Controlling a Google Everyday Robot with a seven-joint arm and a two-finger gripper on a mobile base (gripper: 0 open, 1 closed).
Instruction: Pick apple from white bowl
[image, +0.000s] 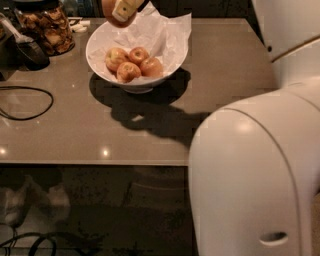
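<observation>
Cream pincer on orange-red apple above white bowl of reddish apples, grey-brown table.

- Kitchenette or break area: grey bench carries a snack jar, a white bowl of fruit and a loose cable.
- Pincer at top edge, above the bowl, gripping the apple.

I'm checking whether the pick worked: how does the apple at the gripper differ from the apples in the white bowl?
The apple hangs above the back rim of the white bowl, clamped in the gripper; the four bowl apples rest on crinkled paper inside. It is partly hidden by a finger and the picture's edge; they show whole. All share reddish skin with paler patches.
</observation>
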